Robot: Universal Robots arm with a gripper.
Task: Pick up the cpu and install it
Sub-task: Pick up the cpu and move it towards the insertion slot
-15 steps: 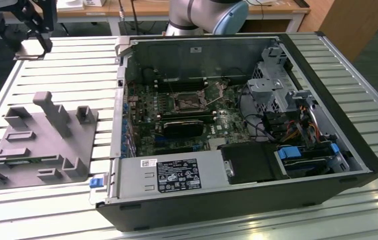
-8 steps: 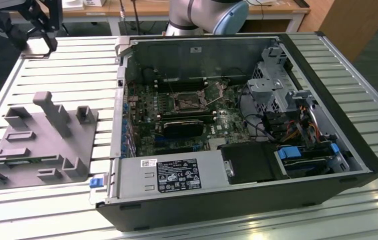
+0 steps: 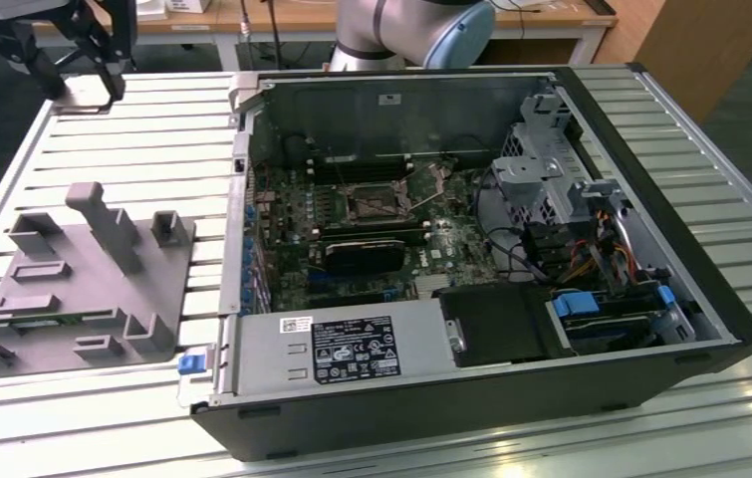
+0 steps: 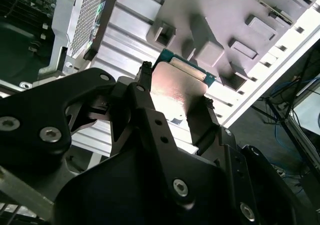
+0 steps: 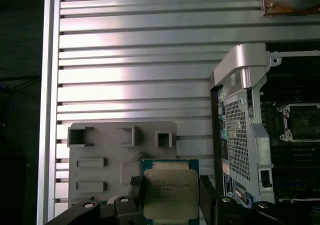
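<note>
The cpu (image 5: 169, 195) is pinched by the pincer (image 5: 170, 185). In both wrist views a black finger (image 5: 134, 191) is pressed on each side of it, so the pincer is closed on the chip & on nothing else. In the first wrist view the silver top w/ its thin green edge is seen, but the near part is cut off by the frame edge. In the second wrist view the cpu (image 4: 176, 87) shines so much that its face can't be made out. One green edge is seen there, and the rest is hidden behind the black pincer (image 4: 176, 85) body.

In the exterior view the pincer (image 3: 84, 90) is found at approx 12 o'clock from the grey fixture (image 3: 70, 269) & approx 10 o'clock from the open PC case (image 3: 694, 299), well apart from both. Its upper part is cut off, and the chip is hard to make out there.

The fixture & the case are set on the slatted metal worktop (image 3: 124, 129). The socket frame (image 3: 376, 204) is seen on the board inside the case. In the first wrist view it is partly cut off. The arm base (image 3: 409, 30) is at 12 o'clock from the case, also cut off.
</note>
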